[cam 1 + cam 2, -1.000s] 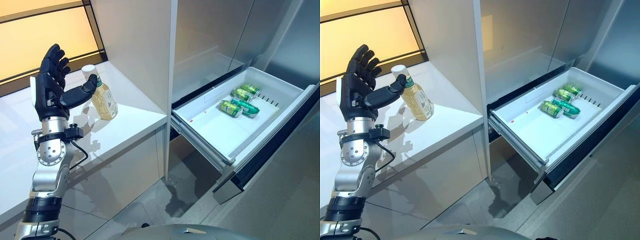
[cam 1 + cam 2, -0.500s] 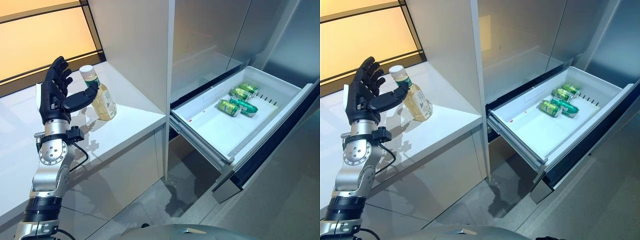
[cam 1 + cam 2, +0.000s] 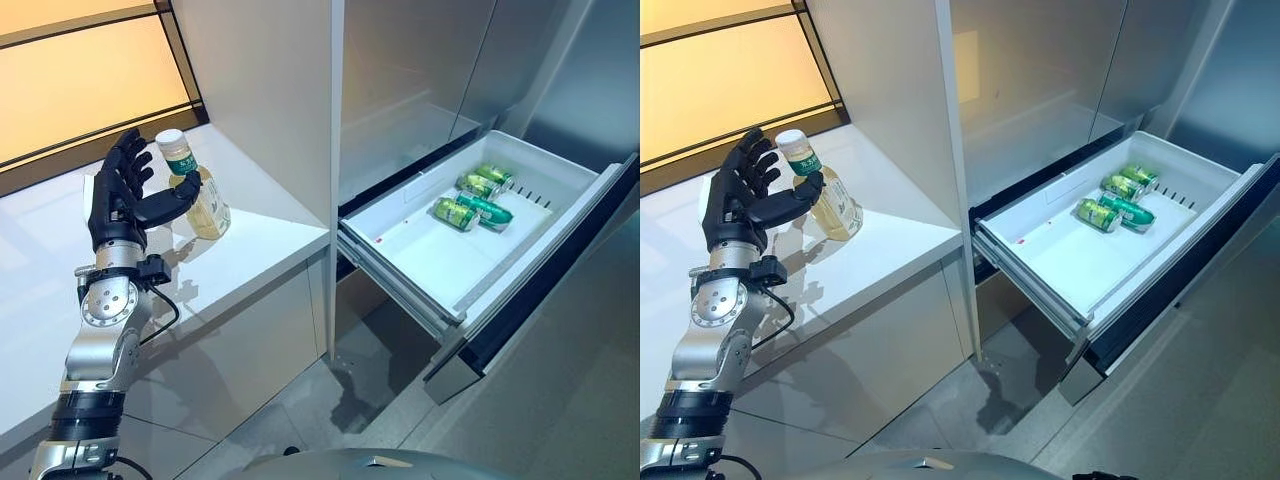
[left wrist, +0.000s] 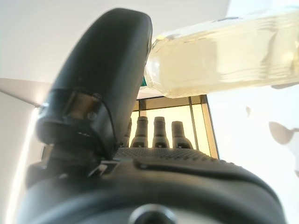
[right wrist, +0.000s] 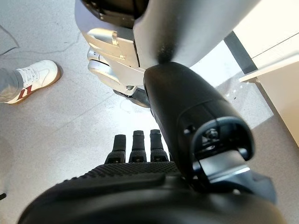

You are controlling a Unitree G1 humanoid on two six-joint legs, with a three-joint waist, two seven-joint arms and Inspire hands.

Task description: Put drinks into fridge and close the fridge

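Standing on the white surface (image 3: 250,250) just past my left hand (image 3: 120,195) is a clear bottle (image 3: 195,185) of pale yellow drink with a white cap and green label. I see that hand spread wide, fingers straight, thumb against the bottle's side; a second ago it was higher and nearer me. Well off beyond it, the fridge drawer (image 3: 470,235) stays pulled out with green cans (image 3: 472,205) inside. My right hand (image 5: 140,182) hangs with its fingers apart over the floor (image 5: 56,121), beside a person's shoe (image 5: 28,79).
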